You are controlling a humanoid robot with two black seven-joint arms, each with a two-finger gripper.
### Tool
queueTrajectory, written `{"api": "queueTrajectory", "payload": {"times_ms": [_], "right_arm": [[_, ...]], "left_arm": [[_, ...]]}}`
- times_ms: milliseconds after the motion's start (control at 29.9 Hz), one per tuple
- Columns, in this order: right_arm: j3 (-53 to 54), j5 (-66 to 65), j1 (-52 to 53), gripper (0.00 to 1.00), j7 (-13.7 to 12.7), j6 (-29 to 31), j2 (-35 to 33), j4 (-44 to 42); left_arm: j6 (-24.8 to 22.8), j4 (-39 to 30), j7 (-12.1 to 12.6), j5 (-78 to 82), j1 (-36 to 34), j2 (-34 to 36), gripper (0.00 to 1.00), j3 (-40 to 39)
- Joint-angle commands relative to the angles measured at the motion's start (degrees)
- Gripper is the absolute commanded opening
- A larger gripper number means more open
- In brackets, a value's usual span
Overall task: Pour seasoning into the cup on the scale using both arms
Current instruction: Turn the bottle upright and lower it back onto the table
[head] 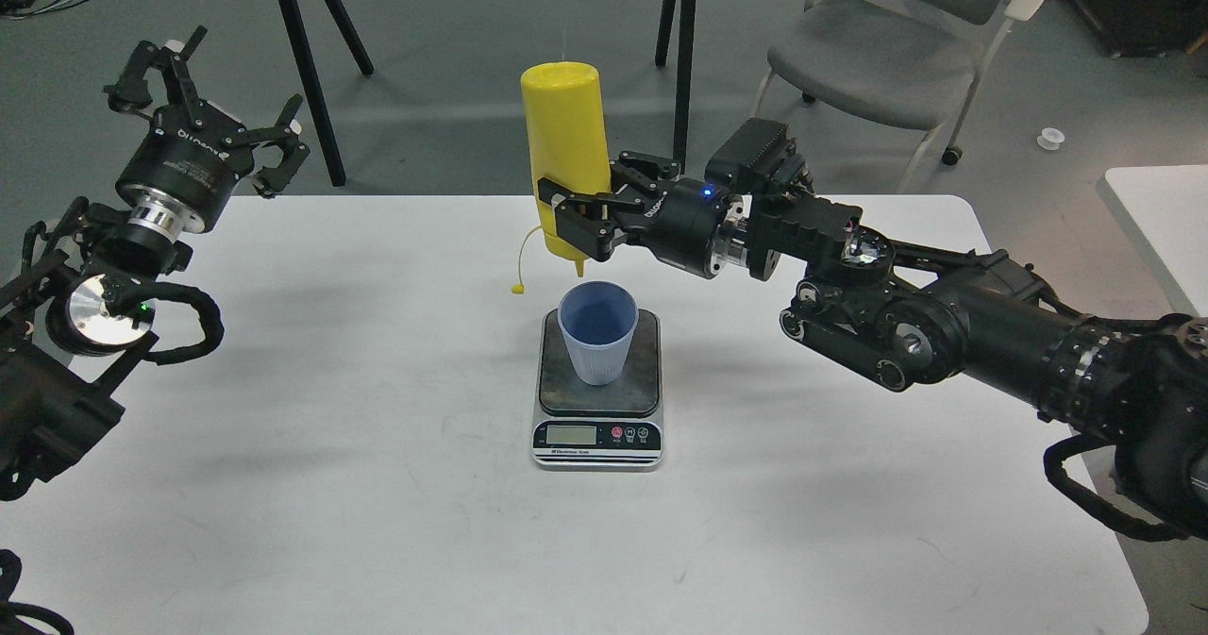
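The yellow seasoning bottle hangs upside down, nozzle pointing down just above the far rim of the light-blue cup. Its cap strap dangles at its left. My right gripper is shut on the bottle's lower body, reaching in from the right. The cup stands upright on the dark platform of the scale, whose silver front with display faces me. The cup looks empty. My left gripper is open and empty, held up over the table's far left corner.
The white table carries only the scale and cup. Behind it stand black stand legs and a grey chair. Another white table's corner shows at the right edge.
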Motion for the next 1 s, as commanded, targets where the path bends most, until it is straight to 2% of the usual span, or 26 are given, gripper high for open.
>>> {"api": "queueTrajectory", "payload": {"times_ms": [0, 167, 335, 469, 603, 837, 971], "right_arm": [[0.3, 2.7, -0.4, 0.38, 0.1, 0.4, -3.4, 2.8], [1.9, 21.2, -0.3, 0.38, -1.2, 3.8, -7.7, 9.1], [3.7, 43.4, -0.5, 0.38, -4.0, 6.8, -16.3, 17.8], [3.8, 60.6, -2.0, 0.38, -3.6, 9.1, -24.1, 23.4], [8.0, 72.0, -6.7, 0.38, -3.4, 11.9, -28.9, 27.2], [19.5, 84.5, -19.1, 0.38, -3.7, 18.3, -30.3, 27.2], [25.8, 97.9, -26.0, 0.37, -3.6, 22.0, -29.5, 27.6]], "left_arm": [[0.0, 0.0, 0.0, 0.1, 0.0, -0.2, 0.99, 0.1], [0.0, -0.1, 0.1, 0.2, -0.2, -0.5, 0.99, 0.1], [0.0, 0.0, 0.3, 0.0, -0.3, -0.4, 0.99, -0.1], [0.0, 0.0, 0.3, 0.0, -0.1, -0.4, 0.99, 0.0], [0.0, 0.0, 0.2, -0.1, -0.2, -0.4, 0.99, -0.1], [0.0, -0.1, 0.2, -0.1, -0.2, -0.4, 0.99, -0.1], [0.0, -0.1, 0.2, 0.0, -0.1, -0.4, 0.99, 0.4]]}}
